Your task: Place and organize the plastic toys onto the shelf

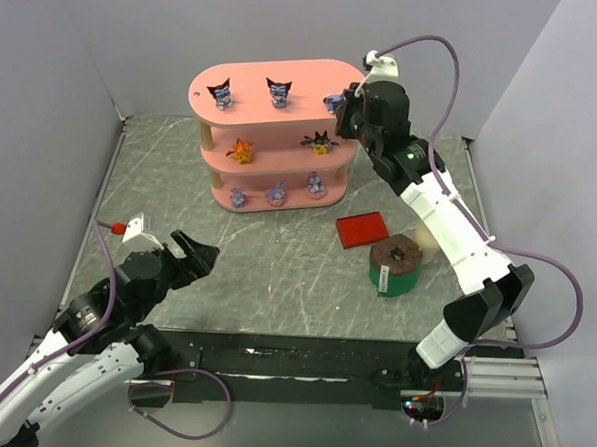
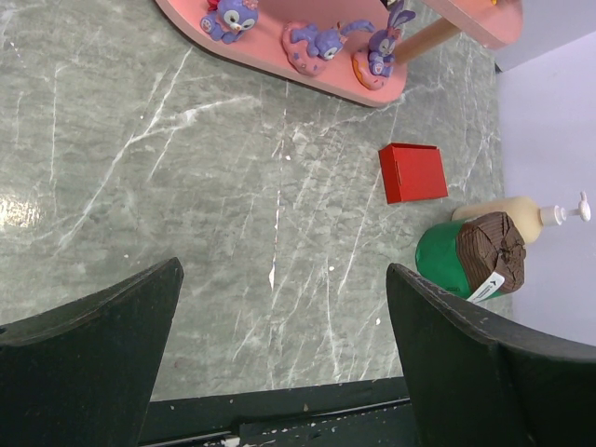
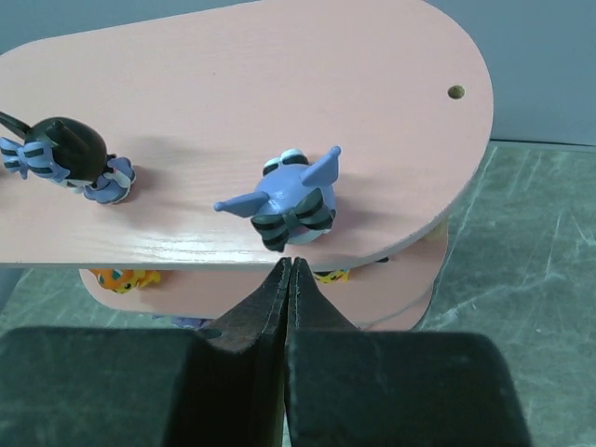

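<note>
The pink shelf (image 1: 256, 76) stands at the back of the table. Its top board holds two dark pointed-ear toys (image 1: 278, 91) and a light blue one. The middle board holds the orange toy (image 1: 242, 150) and the spiky black-and-yellow toy (image 1: 320, 142). The bottom board holds three lilac-pink toys (image 1: 276, 192), which also show in the left wrist view (image 2: 317, 42). My right gripper (image 3: 291, 265) is shut and empty at the top board's right end, just short of the light blue toy (image 3: 293, 200) that stands free on the board. My left gripper (image 2: 284, 270) is open and empty, over the table's near left.
A flat red box (image 1: 362, 230) lies right of the shelf. A green cylinder with a brown top (image 1: 394, 266) stands in front of it, with a pale pump bottle (image 2: 521, 216) lying behind it. Grey walls enclose the table on three sides.
</note>
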`<state>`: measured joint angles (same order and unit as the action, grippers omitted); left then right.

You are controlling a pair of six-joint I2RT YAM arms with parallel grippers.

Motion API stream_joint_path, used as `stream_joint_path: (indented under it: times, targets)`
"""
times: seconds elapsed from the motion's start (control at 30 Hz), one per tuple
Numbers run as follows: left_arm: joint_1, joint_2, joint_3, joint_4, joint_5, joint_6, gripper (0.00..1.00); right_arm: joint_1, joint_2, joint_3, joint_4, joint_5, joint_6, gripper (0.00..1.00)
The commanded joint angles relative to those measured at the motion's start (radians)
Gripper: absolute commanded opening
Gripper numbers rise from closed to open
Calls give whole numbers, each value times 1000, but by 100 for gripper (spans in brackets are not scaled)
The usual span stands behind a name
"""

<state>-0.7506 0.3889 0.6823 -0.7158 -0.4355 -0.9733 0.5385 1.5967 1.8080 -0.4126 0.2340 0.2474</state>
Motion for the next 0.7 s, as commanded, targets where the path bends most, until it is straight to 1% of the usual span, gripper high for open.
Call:
stream_joint_path:
  times: [0.0, 0.67]
  targets:
    - [-3, 4, 2, 15, -19, 1, 97, -5, 25, 71, 41, 5, -14, 0]
    - [-1, 5, 3, 13, -22, -1, 96, -3, 103, 183, 9, 24, -53, 0]
